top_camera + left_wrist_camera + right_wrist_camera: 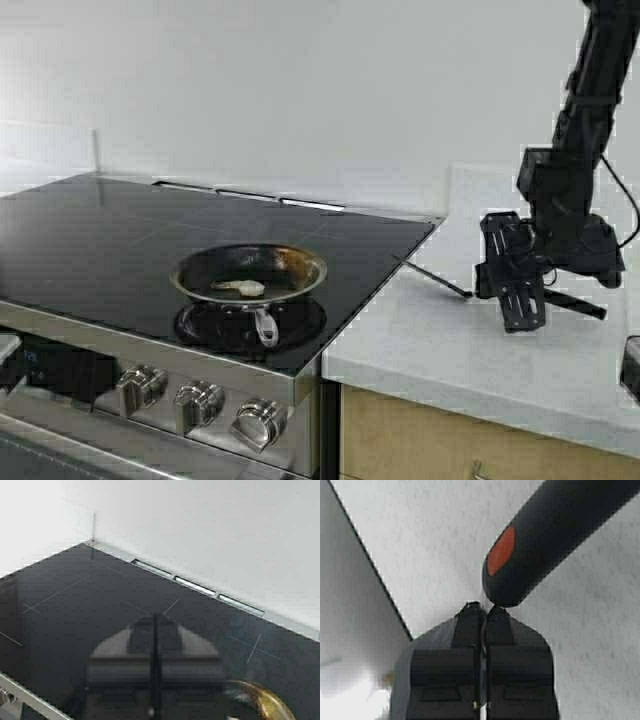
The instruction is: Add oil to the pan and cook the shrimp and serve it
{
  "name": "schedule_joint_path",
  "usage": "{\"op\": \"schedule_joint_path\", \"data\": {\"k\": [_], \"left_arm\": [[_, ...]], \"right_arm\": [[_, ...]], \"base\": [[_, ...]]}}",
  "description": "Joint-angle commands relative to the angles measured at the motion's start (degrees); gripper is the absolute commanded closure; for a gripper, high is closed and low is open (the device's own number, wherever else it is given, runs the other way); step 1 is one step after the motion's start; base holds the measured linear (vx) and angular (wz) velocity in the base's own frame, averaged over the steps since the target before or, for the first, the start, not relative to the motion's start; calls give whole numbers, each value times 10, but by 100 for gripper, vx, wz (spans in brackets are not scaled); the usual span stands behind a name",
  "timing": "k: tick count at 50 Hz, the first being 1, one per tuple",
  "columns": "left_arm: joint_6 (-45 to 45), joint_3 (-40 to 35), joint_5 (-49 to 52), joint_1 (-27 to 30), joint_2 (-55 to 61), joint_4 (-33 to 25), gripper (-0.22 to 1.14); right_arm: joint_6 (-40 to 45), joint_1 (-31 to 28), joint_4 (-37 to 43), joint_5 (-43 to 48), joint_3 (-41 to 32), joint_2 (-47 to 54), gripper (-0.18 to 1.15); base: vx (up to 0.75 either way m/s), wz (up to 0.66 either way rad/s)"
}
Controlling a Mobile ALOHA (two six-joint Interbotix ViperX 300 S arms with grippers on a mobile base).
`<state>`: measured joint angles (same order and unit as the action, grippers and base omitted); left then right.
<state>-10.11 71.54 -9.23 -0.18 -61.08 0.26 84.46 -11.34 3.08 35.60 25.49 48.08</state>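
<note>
Black right gripper (pixel 482 607) has its fingers pressed together, holding the black tool with an orange dot (pixel 545 535) over the white speckled counter (pixel 450 350). Left gripper (pixel 155 625) is pressed together too, above the black glass stove (pixel 100 230). One small pale curled shrimp (pixel 243 288) lies inside the round shiny steel pan (pixel 250 272), left of the counter, near the stove's front edge.
</note>
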Motion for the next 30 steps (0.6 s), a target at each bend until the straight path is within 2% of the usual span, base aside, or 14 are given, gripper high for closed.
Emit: {"op": "schedule_joint_path", "data": {"k": [1,14,30], "left_arm": [[-1,-9,-3,0,3,0,88],[-2,-9,-3,0,3,1,88],[-3,-6,2,0,3,1,89]], "right_arm": [[-11,-8,-13,7,14,-52,85],[-89,-40,-17,11,68,-148,87],[-140,-86,-16,11,130,-248,87]], "base": [[0,0],[0,0],[0,0]]}}
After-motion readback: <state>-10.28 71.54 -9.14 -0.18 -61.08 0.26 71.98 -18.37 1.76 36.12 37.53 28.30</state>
